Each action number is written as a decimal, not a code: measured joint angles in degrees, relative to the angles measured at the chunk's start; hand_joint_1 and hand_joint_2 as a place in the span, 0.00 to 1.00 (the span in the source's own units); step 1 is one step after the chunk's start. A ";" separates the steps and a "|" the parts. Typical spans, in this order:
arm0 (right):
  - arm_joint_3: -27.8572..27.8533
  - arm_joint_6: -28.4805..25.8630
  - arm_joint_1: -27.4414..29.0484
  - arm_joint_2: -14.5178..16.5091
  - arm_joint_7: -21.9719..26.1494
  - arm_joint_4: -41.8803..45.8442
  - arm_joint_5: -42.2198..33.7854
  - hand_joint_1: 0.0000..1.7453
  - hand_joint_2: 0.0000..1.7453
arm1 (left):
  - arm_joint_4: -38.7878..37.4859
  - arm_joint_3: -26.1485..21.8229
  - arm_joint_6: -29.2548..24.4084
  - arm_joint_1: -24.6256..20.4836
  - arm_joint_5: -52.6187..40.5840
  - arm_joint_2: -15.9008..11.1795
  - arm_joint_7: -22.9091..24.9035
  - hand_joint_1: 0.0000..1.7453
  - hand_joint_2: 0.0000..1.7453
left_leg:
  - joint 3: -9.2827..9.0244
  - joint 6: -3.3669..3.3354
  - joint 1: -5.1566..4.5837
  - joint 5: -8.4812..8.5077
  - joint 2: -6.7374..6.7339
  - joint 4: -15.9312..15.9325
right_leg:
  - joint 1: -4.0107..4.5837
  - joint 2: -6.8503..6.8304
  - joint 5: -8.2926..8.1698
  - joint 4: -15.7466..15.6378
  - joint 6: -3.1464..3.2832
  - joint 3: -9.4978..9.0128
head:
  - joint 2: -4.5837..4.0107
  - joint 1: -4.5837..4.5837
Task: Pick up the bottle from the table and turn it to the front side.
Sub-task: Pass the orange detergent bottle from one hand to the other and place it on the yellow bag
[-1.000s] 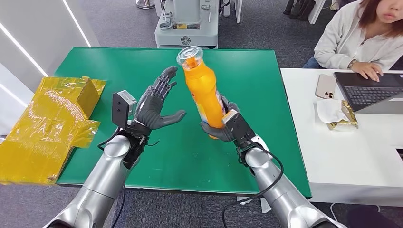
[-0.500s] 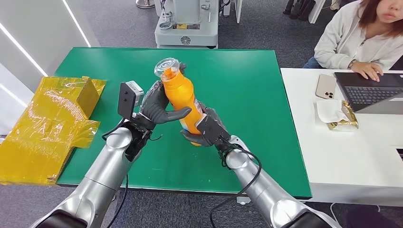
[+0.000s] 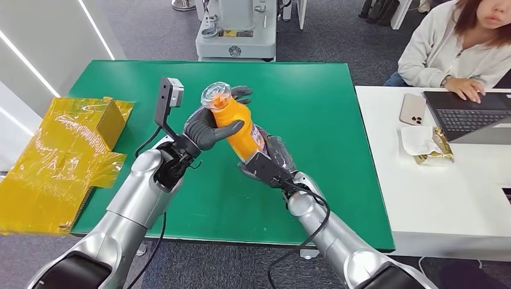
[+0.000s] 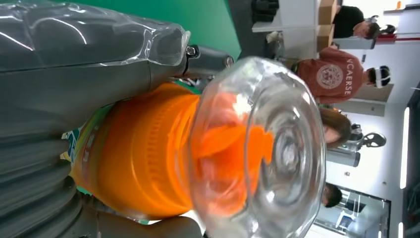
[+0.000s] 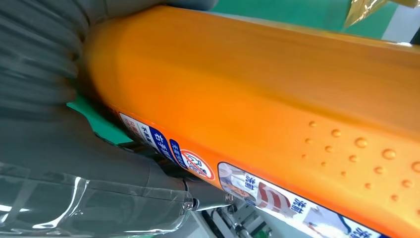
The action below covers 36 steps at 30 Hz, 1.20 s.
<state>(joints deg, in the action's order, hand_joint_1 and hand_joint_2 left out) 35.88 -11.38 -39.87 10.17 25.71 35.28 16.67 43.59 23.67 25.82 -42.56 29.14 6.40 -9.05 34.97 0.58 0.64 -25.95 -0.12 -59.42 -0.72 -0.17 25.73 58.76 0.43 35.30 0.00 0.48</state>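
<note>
An orange bottle point(image 3: 240, 129) with a clear cap point(image 3: 216, 95) is held in the air above the green table point(image 3: 325, 96), tilted with its cap toward the left. My left hand point(image 3: 208, 125) grips its upper part just below the cap, thumb across the front. My right hand point(image 3: 269, 159) holds the lower end from underneath. In the left wrist view the clear cap point(image 4: 257, 148) and orange neck point(image 4: 143, 153) sit right beside the grey thumb point(image 4: 74, 84). The right wrist view has the bottle's orange body point(image 5: 257, 94) and its printed label point(image 5: 257, 191) against my hand point(image 5: 54, 124).
Crumpled yellow wrapping point(image 3: 60, 156) lies at the table's left edge. A white desk point(image 3: 446, 192) to the right carries a phone point(image 3: 413, 109), a laptop point(image 3: 467, 114) and a person point(image 3: 458, 48) seated at it. A grey machine base point(image 3: 236, 30) stands beyond the table.
The right hand carried the bottle leftward and tilted it. The left hand closed around its upper part and now grips it below the cap.
</note>
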 joint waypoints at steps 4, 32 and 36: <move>-0.48 -0.56 0.39 -0.23 0.08 0.20 0.67 1.00 1.00 | -1.26 0.77 0.63 -0.73 2.52 -0.01 1.06 1.00 1.00 | 0.00 0.00 0.00 -0.01 -0.07 0.00 | 0.00 0.08 0.00 0.00 0.00 0.03 | 0.00 0.00; -6.43 1.67 11.33 -4.81 5.07 21.99 -6.66 0.00 1.00 | -2.88 4.58 -17.93 -2.24 -17.20 0.40 -15.96 1.00 1.00 | 0.05 0.00 0.00 -0.02 -0.04 0.01 | 0.00 0.05 0.01 0.00 0.00 0.03 | 0.00 0.00; -6.47 1.58 15.39 -7.19 5.55 30.36 -7.66 0.00 1.00 | -4.13 4.07 -22.30 -3.42 -23.04 -0.43 -18.41 1.00 1.00 | 0.06 0.00 0.00 -0.02 -0.04 0.01 | 0.00 0.04 0.01 0.00 -0.01 0.03 | 0.00 0.00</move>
<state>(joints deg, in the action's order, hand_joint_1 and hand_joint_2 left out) 29.41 -9.79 -24.48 2.98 31.27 65.63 9.02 39.46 27.74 3.52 -45.98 6.10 5.97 -27.46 35.03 0.58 0.64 -25.97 -0.15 -59.41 -0.72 -0.13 25.74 58.76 0.42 35.33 0.00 0.48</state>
